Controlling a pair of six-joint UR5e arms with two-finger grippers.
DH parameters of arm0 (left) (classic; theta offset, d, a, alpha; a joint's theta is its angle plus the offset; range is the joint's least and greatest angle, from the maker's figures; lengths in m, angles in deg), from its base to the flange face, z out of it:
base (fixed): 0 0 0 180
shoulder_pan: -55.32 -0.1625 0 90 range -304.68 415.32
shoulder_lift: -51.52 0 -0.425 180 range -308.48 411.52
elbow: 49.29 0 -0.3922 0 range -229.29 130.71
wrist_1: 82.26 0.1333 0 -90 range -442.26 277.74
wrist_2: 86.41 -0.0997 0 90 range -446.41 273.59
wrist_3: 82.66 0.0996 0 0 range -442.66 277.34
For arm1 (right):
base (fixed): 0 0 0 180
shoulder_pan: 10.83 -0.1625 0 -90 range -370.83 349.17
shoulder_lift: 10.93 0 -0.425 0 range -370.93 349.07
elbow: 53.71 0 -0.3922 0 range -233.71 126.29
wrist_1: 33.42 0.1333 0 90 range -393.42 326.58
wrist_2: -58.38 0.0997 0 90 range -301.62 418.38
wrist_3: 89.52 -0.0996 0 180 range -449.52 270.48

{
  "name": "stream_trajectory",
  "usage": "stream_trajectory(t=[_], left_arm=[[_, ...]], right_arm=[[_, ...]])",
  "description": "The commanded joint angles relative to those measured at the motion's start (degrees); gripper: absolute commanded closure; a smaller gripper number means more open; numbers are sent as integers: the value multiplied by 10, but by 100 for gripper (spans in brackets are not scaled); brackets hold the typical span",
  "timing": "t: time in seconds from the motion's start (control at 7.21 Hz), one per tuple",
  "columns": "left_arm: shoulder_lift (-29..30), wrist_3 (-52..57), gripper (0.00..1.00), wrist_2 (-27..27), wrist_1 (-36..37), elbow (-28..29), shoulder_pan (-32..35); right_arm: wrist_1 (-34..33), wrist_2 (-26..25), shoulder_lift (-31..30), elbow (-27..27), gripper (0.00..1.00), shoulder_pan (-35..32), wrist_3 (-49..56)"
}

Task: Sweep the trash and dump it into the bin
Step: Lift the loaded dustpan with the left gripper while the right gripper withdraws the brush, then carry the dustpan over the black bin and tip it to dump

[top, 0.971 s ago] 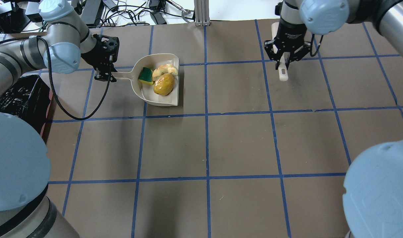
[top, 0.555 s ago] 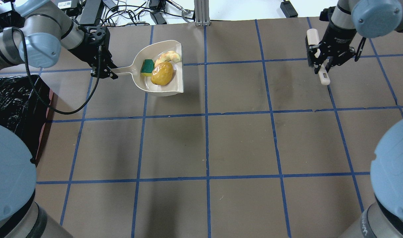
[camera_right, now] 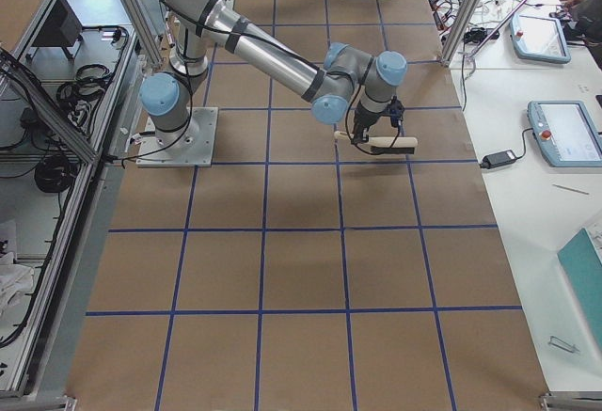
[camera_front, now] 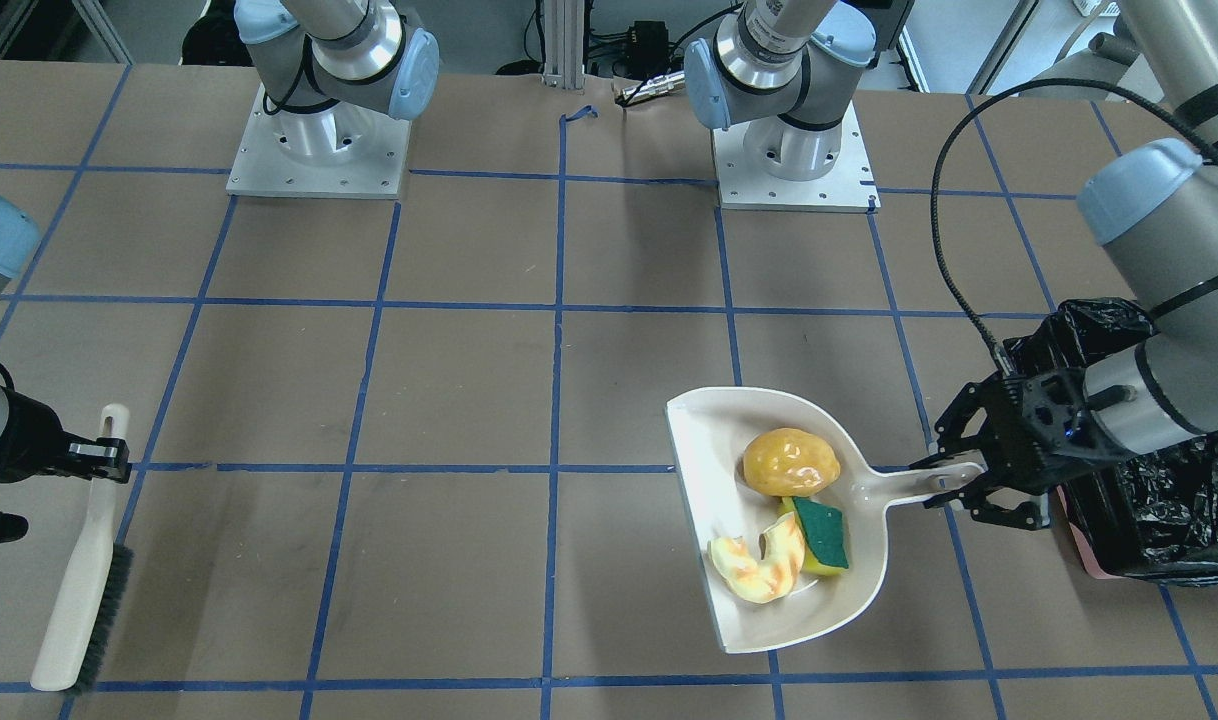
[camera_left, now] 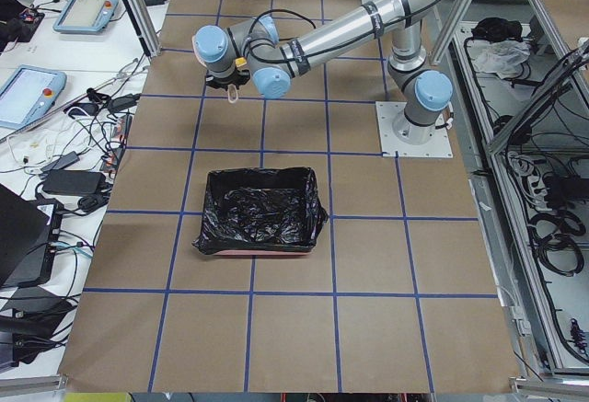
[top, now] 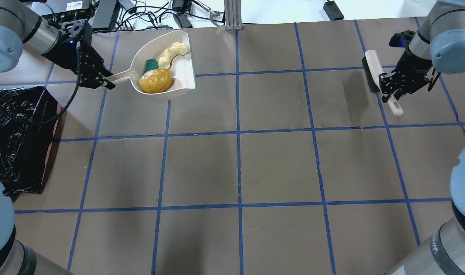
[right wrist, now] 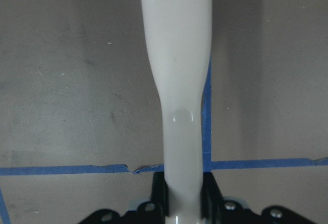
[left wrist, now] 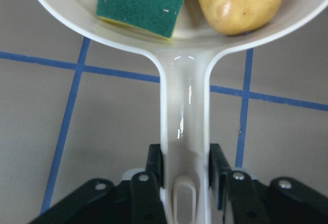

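My left gripper [top: 102, 81] is shut on the handle of the beige dustpan [top: 183, 72] and holds it above the table at the far left. The wrist view shows the fingers [left wrist: 154, 165] clamped on the handle. In the pan lie the yellow-brown potato-like lump [top: 155, 81], the pale orange peel [top: 171, 51] and the green-and-yellow sponge [top: 150, 65]. The black-lined bin [top: 15, 141] stands at the table's left edge, nearer me than the pan. My right gripper [top: 389, 89] is shut on the handle of a beige brush [top: 372, 67] at the far right.
Cables and power bricks [top: 148, 15] lie beyond the table's far edge, close behind the dustpan. A metal post [top: 232, 13] stands at the far middle. Both arm bases [camera_front: 314, 140] sit at my side of the taped brown table.
The left gripper has raised the dustpan and carried it left and farther away, with the trash still in it. The right gripper has moved right with the brush and turned it.
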Motion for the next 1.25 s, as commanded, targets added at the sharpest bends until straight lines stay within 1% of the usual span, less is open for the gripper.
stream_trajectory(t=[0.0, 0.14, 0.42, 0.56, 0.69, 0.83, 0.97, 1.11], left_arm=[[-21, 37, 100, -48, -82, 31, -72], [-24, 44, 100, -122, -80, 41, -110], [-13, 140, 100, -131, -83, 57, -186], [-8, 186, 100, -145, -83, 81, -225], [-3, 238, 100, -168, -81, 110, -247], [10, 277, 100, -171, -48, 124, -267], [16, 288, 100, -199, -19, 131, -287], [14, 314, 100, -204, -3, 139, -299]], right_arm=[[-9, 1, 0, 9, 100, 0, -14], [-9, -4, 0, 13, 100, 0, -21], [-8, -4, 0, 21, 98, 0, -18], [-7, -4, 0, 22, 98, 0, -17], [-5, -2, 0, 22, 89, 0, -18], [-3, -3, 0, 23, 89, 0, -16], [-3, -4, 0, 23, 88, 1, -15], [-4, -2, 0, 23, 78, 1, -15]])
